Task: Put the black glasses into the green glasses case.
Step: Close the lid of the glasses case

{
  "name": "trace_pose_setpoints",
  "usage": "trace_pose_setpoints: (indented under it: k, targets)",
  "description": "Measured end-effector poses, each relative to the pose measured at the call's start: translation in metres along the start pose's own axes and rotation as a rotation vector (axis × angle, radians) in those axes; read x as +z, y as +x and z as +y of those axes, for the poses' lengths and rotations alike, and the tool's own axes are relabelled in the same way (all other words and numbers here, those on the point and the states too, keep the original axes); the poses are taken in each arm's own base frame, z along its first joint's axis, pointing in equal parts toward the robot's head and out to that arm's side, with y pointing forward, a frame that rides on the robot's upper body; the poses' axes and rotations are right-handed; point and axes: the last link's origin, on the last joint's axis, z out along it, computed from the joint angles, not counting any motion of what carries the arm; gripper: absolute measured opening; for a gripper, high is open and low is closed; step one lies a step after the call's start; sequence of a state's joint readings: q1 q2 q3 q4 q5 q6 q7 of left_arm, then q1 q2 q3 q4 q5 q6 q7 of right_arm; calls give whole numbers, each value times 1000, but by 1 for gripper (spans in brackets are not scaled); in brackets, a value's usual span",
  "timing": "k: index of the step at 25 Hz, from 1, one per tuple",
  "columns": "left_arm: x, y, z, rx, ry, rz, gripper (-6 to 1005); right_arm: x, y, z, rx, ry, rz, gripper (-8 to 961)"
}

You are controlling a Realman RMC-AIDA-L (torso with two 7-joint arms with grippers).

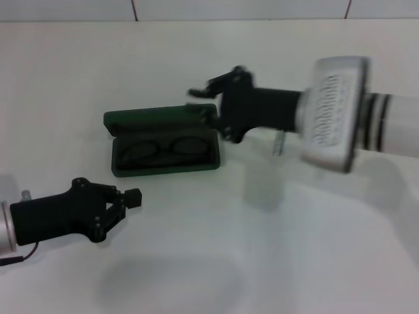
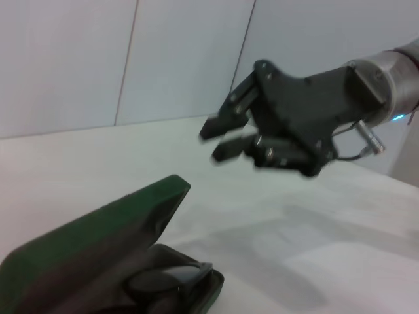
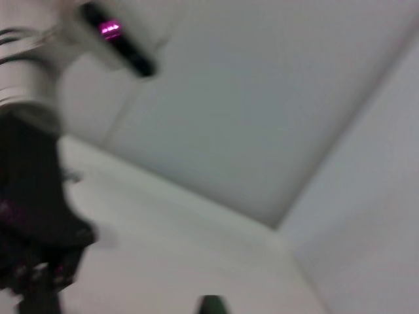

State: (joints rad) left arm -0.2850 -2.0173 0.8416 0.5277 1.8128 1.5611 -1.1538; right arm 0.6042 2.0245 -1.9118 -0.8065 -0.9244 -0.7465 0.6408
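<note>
The green glasses case (image 1: 163,147) lies open in the middle of the table, its lid (image 2: 98,242) raised at the back. Inside it, the black glasses (image 1: 160,150) rest on the dark lining, and a lens (image 2: 163,281) shows in the left wrist view. My right gripper (image 1: 196,98) hovers just above the case's far right corner, fingers (image 2: 216,125) slightly apart and holding nothing. Near the table's front left, my left gripper (image 1: 133,197) sits shut and empty, a little in front of the case.
The white table (image 1: 294,261) runs back to a tiled wall (image 1: 196,8). The right arm's pale forearm (image 1: 334,114) reaches in from the right above the table. In the right wrist view, the left arm (image 3: 33,229) is a blurred dark shape.
</note>
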Motion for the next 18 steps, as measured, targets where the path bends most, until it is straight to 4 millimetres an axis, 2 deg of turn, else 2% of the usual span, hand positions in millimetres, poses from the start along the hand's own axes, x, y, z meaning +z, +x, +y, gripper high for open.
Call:
trace_pose_setpoints:
  k: [6, 7, 8, 12, 18]
  targets:
    - [1, 8, -9, 0, 55, 53, 19, -59, 34, -8, 187, 189, -9, 216]
    - [1, 10, -12, 1, 73, 63, 19, -59, 34, -8, 187, 189, -9, 220]
    - [0, 10, -15, 1, 97, 66, 19, -78, 50, -1, 253, 215, 6, 225]
    - [3, 10, -25, -1, 150, 42, 19, -103, 69, 18, 365, 205, -30, 243]
    - [12, 17, -36, 15, 181, 28, 20, -127, 79, 39, 480, 170, -70, 446]
